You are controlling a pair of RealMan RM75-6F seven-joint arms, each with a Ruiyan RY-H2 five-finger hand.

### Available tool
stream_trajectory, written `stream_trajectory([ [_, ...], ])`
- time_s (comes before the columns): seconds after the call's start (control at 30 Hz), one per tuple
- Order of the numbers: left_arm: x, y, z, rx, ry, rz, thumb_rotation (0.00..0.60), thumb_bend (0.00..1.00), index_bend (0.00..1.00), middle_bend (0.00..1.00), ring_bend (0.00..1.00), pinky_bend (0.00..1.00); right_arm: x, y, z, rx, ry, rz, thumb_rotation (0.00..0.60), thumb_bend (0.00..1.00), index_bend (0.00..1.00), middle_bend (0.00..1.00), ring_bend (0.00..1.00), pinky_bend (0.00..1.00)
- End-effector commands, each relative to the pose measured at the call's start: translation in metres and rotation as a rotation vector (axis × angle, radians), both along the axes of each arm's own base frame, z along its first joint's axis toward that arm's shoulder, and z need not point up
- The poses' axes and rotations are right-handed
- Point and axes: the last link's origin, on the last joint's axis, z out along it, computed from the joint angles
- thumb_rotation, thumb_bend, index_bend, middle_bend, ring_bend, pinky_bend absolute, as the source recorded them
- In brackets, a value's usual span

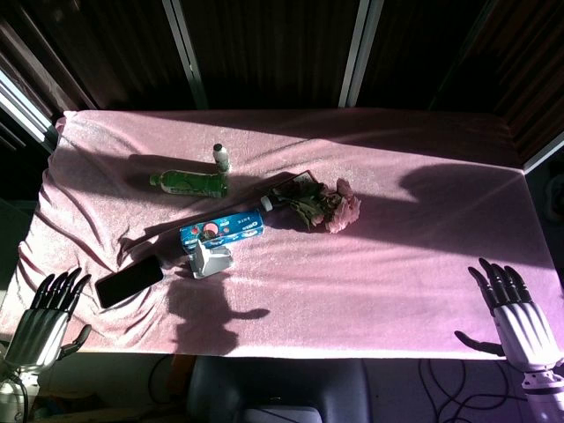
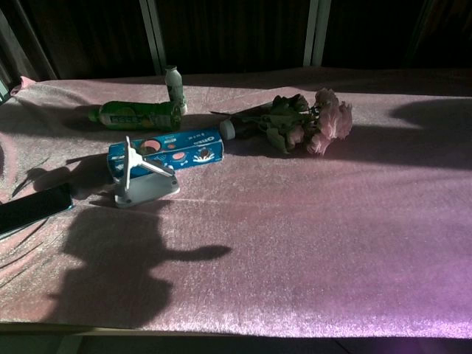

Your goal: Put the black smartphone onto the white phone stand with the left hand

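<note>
The black smartphone [image 1: 129,282] [image 2: 33,208] lies flat on the pink cloth near the table's front left. Just right of it stands the white phone stand [image 1: 211,259] [image 2: 142,184], with nothing on it. My left hand [image 1: 46,321] hovers at the front left edge, fingers spread and empty, a short way left of the phone. My right hand [image 1: 515,315] is at the front right edge, fingers spread and empty, far from both. Neither hand shows in the chest view.
Behind the stand lies a blue Oreo box [image 1: 223,229] [image 2: 167,152]. A green bottle [image 1: 189,183] [image 2: 136,116] lies further back, beside a small white bottle [image 1: 221,158] [image 2: 174,86]. A bunch of pink roses [image 1: 324,204] [image 2: 306,122] lies at mid-table. The pink cloth [image 1: 379,273] covers the table.
</note>
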Motion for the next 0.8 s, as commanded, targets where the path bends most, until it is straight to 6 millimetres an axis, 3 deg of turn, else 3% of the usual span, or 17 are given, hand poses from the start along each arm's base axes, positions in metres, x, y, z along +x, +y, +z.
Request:
stream_trajectory([
  [0.03, 0.001, 0.001, -0.002, 0.0, -0.002, -0.005, 0.6, 0.32, 0.0, 0.0, 0.0, 0.0, 0.0, -0.001, -0.001, 0.005, 0.0, -0.002, 0.6, 0.18, 0.0, 0.0, 0.0, 0.0],
  [0.2, 0.008, 0.009, -0.023, -0.073, -0.008, -0.004, 0.6, 0.31, 0.05, 0.08, 0.0, 0.0, 0.002, -0.003, -0.003, 0.011, -0.004, 0.007, 0.6, 0.18, 0.0, 0.0, 0.0, 0.0],
  [0.47, 0.033, 0.055, -0.056, -0.163, 0.193, 0.096, 0.6, 0.3, 0.08, 0.18, 0.0, 0.0, 0.009, -0.007, -0.011, 0.064, -0.013, 0.039, 0.6, 0.18, 0.0, 0.0, 0.0, 0.0],
  [0.57, 0.035, 0.061, -0.059, -0.155, 0.214, 0.113, 0.6, 0.3, 0.09, 0.2, 0.01, 0.0, 0.009, -0.008, -0.012, 0.071, -0.013, 0.043, 0.6, 0.18, 0.0, 0.0, 0.0, 0.0],
  [0.73, 0.038, 0.098, -0.081, -0.159, 0.344, 0.281, 0.6, 0.28, 0.1, 0.19, 0.02, 0.02, 0.013, -0.014, -0.015, 0.11, -0.046, 0.061, 0.6, 0.18, 0.0, 0.0, 0.0, 0.0],
  [0.8, 0.04, 0.102, -0.087, -0.163, 0.369, 0.327, 0.6, 0.27, 0.1, 0.16, 0.02, 0.05, 0.013, -0.015, -0.015, 0.116, -0.053, 0.06, 0.6, 0.18, 0.0, 0.0, 0.0, 0.0],
])
